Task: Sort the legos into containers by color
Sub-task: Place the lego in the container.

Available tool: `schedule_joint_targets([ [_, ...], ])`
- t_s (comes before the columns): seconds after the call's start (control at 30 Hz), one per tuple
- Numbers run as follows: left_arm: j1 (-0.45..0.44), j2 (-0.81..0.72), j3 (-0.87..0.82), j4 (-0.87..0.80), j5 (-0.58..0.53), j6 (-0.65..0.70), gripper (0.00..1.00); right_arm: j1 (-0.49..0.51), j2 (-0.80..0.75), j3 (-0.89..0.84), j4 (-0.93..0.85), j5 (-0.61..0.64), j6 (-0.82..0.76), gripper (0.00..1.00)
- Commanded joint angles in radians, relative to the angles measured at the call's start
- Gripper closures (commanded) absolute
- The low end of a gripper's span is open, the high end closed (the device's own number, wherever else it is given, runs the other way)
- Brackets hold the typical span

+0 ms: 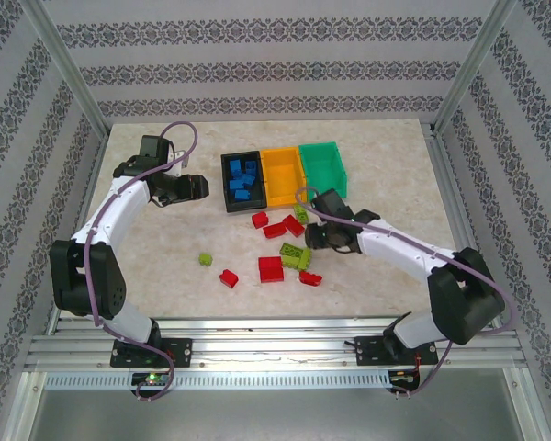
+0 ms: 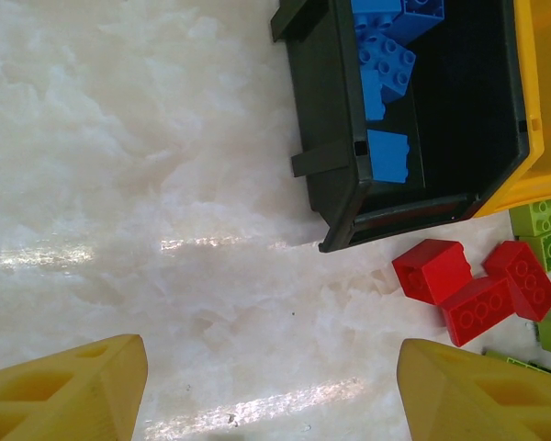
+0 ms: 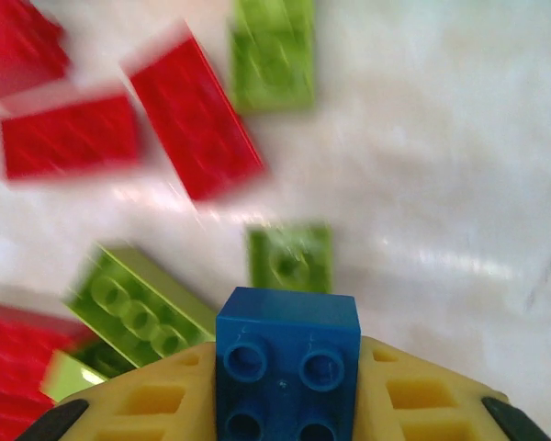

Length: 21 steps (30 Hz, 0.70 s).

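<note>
The right hand point(image 1: 312, 239) hung low over the loose legos near the middle of the worktop point(image 1: 147, 248). Its fingers point(image 3: 422, 404) were pressed against two opposite sides of a blue brick point(image 3: 286, 354). The brick sat square between them with its studs towards the wrist camera. It was probably gripped by its flat walls because those give a steady hold for a carry.

Around it lay the unsorted pieces. Red legos point(image 1: 271, 269) and lime legos point(image 1: 296, 256) were mixed close together, some touching, and one small lime piece point(image 1: 205, 260) sat well apart to the left. They were glossy studded blocks, some squarish and some longer. In the right wrist view they were blurred.

Farther back, the left hand point(image 2: 271, 367) was wide open with nothing between its fingers. It hovered over bare worktop just beside the black bin point(image 2: 335, 175), probably waiting there clear of the other arm's path.

At the far side the three bins stood joined in a row, the black one on the left, then the orange bin point(image 1: 283, 179), then the green bin point(image 1: 323, 170). Several blue legos point(image 2: 386, 64) lay in the black one, so the held brick most likely belonged there. From above, no bricks could be made out in the orange or green bins.
</note>
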Motion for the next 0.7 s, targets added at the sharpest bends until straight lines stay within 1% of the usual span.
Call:
schedule_joint_targets([
  [0.0,0.015,-0.016,-0.012,0.029,0.018,-0.014,0.27,-0.003,0.074,0.123,0.059,-0.016,-0.038,0.69],
  [0.1,0.015,-0.016,-0.012,0.029,0.018,-0.012,0.27,0.010,0.172,0.246,0.099,-0.042,-0.044,0.69],
  [0.23,0.016,-0.016,-0.012,0.029,0.021,-0.012,0.27,0.029,0.313,0.421,0.110,-0.088,-0.040,0.68],
  [0.5,0.016,-0.018,-0.010,0.031,0.037,-0.014,0.27,0.038,0.586,0.830,0.028,-0.154,-0.066,0.66],
  [0.57,0.016,-0.020,-0.010,0.029,0.037,-0.013,0.27,0.040,0.631,0.896,0.006,-0.160,-0.072,0.61],
  [0.6,0.016,-0.023,-0.010,0.029,0.036,-0.012,0.27,0.038,0.651,0.927,-0.007,-0.156,-0.074,0.53],
  [0.67,0.016,-0.026,-0.010,0.031,0.036,-0.013,0.27,0.037,0.665,0.946,-0.023,-0.152,-0.080,0.43],
])
